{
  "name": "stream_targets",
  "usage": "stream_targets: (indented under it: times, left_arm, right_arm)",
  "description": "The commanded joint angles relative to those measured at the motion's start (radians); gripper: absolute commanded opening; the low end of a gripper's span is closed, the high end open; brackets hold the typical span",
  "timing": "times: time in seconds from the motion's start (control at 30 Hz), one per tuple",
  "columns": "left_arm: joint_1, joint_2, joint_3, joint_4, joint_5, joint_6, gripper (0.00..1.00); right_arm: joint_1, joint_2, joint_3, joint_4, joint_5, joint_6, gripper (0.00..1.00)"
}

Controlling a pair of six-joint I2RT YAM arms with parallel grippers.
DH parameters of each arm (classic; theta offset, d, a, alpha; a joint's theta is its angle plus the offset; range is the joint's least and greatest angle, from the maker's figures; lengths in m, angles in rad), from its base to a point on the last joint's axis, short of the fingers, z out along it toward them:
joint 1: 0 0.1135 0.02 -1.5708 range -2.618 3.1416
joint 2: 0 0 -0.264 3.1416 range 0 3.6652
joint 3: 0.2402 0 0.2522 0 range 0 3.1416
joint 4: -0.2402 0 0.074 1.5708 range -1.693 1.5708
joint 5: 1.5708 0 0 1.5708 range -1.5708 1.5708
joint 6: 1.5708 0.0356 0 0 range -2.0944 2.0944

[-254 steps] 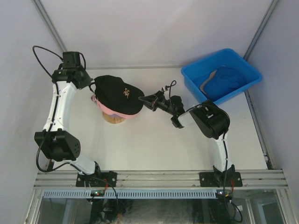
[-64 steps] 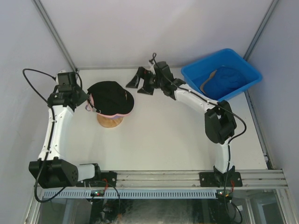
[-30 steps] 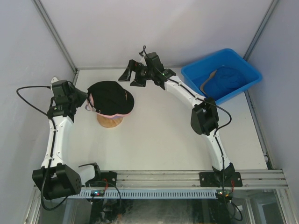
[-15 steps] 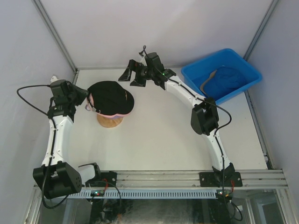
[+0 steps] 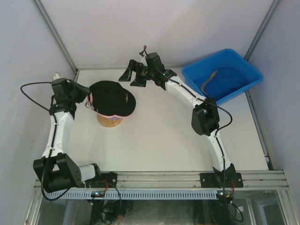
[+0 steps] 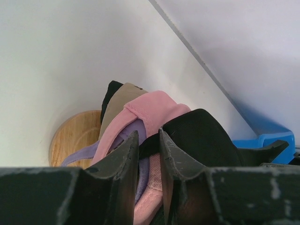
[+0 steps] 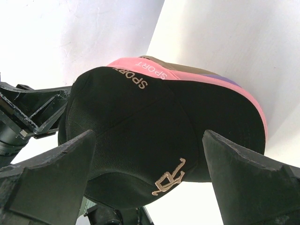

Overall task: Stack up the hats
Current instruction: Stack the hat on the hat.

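Observation:
A black hat (image 5: 112, 97) with a gold embroidered logo (image 7: 168, 179) tops a stack of hats on a wooden stand (image 5: 110, 121) at the left. Under it show a pink hat (image 6: 154, 105), a purple hat (image 6: 139, 133) and a tan hat (image 6: 119, 101). My left gripper (image 5: 87, 99) (image 6: 147, 137) is at the stack's left side, slightly open at the black hat's back strap (image 6: 149, 143). Behind and to the right of the stack hangs my right gripper (image 5: 131, 78) (image 7: 149, 136), open, with the black hat (image 7: 136, 126) seen between its fingers but apart from them. A blue hat (image 5: 228, 79) lies in the bin.
The blue plastic bin (image 5: 197, 78) stands at the back right corner. Walls close the table at the back and on both sides. The left arm's cable (image 5: 33, 91) loops out by the left wall. The wooden stand (image 6: 75, 136) shows under the hats.
My left gripper has shifted slightly down against the stack, and the black hat has nudged a little to the right. The right arm has moved up and back from the hat.

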Motion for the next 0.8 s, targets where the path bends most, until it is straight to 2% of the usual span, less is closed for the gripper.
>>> stream_targets:
  times: [0.0,0.4,0.77]
  left_arm:
    - [-0.003,0.027,-0.001,0.018,0.077,0.048,0.28]
    - [0.005,0.105,0.035,0.016,0.111,0.114,0.28]
    - [-0.013,0.256,0.103,0.205,0.209,0.023,0.29]
  right_arm:
    - [0.001,-0.006,0.024,0.044,-0.011,0.001,0.95]
    - [0.005,0.004,0.031,0.034,-0.027,0.002,0.95]
    - [-0.001,-0.110,-0.094,0.033,-0.016,-0.036,0.95]
